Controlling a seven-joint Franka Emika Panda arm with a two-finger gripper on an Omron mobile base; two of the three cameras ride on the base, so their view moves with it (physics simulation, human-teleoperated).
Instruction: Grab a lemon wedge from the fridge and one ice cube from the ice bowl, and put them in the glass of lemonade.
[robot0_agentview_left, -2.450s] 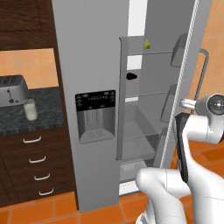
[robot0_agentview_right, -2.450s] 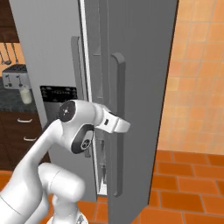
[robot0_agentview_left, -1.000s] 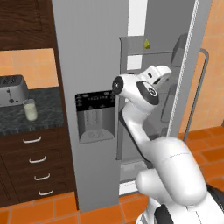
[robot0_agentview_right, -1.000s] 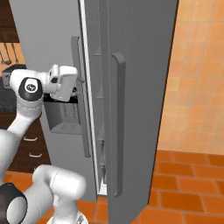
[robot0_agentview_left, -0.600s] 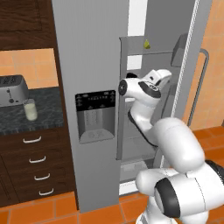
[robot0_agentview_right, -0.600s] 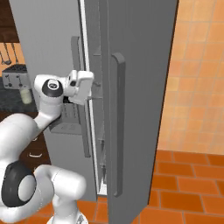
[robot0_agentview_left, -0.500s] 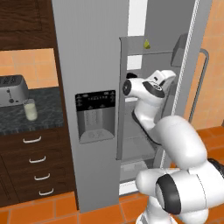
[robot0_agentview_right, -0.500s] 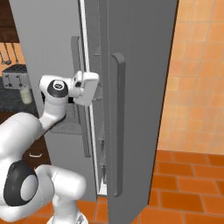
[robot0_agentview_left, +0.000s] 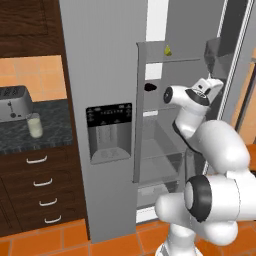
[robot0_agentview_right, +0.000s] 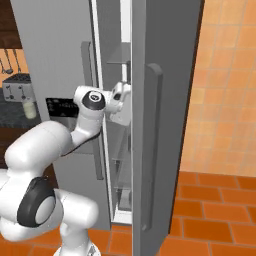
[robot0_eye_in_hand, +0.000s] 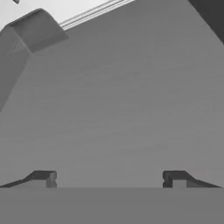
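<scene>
Claw: hand view has the two dark tips set wide apart, nothing between them. Released, empty. It faces a plain grey steel surface at close range, probably an inner wall or door face of the fridge.

Left base view: hand sits at the right of the open compartment, beside the door bin, about level with the middle shelf. Right base view has it tucked in the gap behind the open right door.

Step in hand, by my reading: pushing the fridge door wider open from the inside, before either of the two pickups. Nothing carried yet.

Wedge lies on the top shelf, above the claw and to the left of it in the left base view, apart from it. A dark oval lump rests one shelf lower, at the left; not the target.

Next move calls for pushing the door further outward to the right, until it is wide open. The wedge is a small piece, easy to nudge away.

Farther off: glass of lemonade on the tabletop, beside the toaster. Well apart from the fridge.
</scene>
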